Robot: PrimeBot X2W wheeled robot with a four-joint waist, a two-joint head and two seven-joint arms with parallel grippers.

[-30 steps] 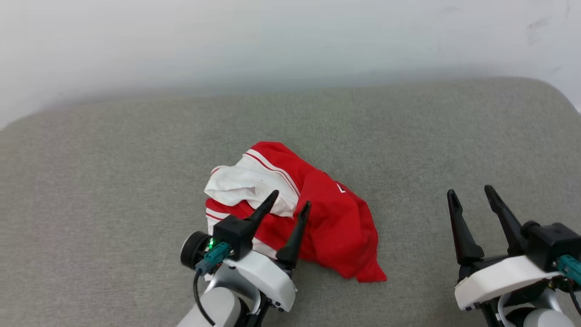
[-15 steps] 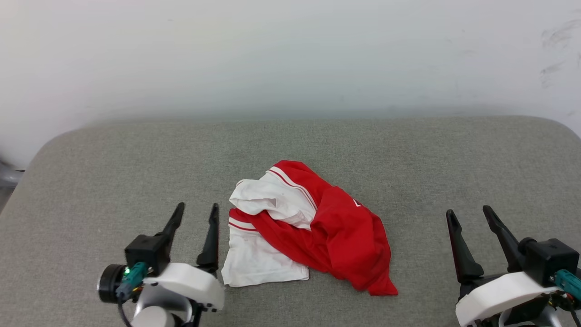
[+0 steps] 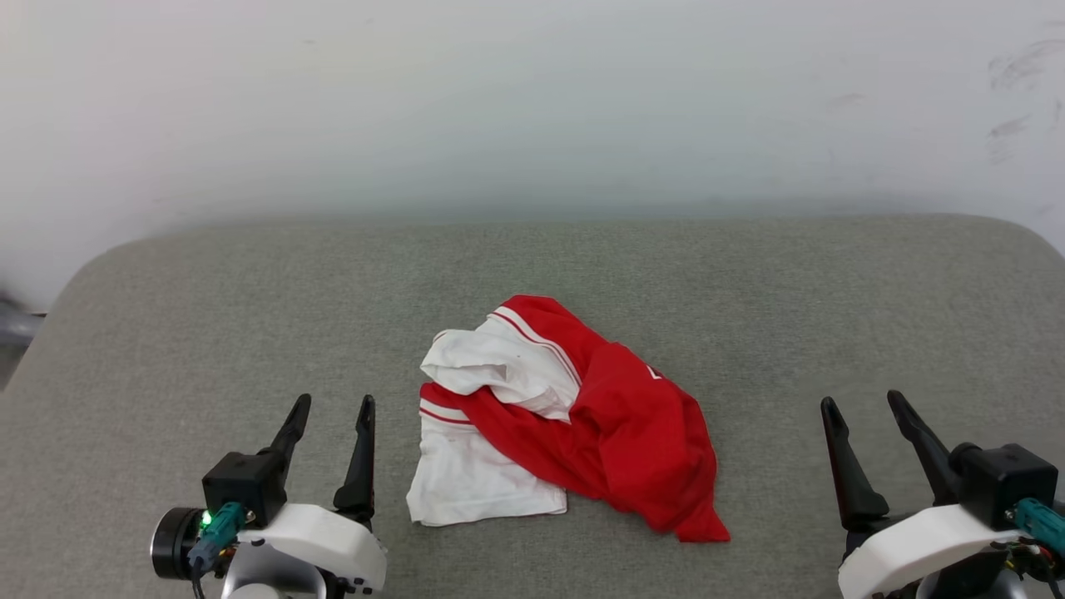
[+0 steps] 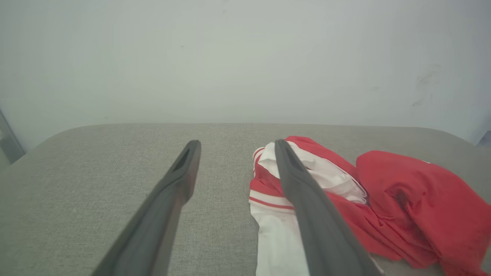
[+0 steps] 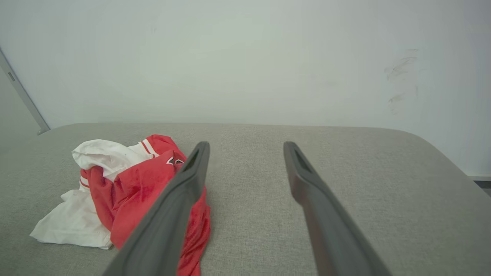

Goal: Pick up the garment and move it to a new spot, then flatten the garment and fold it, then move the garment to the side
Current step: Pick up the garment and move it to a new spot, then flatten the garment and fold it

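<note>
Pale wall [image 3: 532, 100] behind, scuffed at its right side. Grey fabric-covered worktop [image 3: 166, 316], far corners rounded.

Left claw [image 3: 333, 403]: near the front edge, left of centre. Two dark fingers spread wide and pointing toward the far edge, released, nothing between them. Green light [image 3: 205, 520] lit on the wrist housing. A strip of bare grey separates it from the cloth, so just beside and not touching. In the left wrist view the left claw [image 4: 236, 143] frames bare worktop and the cloth's left edge.

Jersey T-shirt [image 3: 599, 416]: crumpled heap at about mid-width, nearer the front edge than the far one. White sleeve bunched on the left of the pile. A flat white panel with red-striped trim lies toward the front edge. Red body is piled to the right, trailing to a point at the front. A scrap of print shows at a fold [image 5: 174, 161], unreadable.

Right claw [image 3: 863, 402]: by the front right corner, well apart from the jersey T-shirt. Fingers spread, released, empty.
</note>
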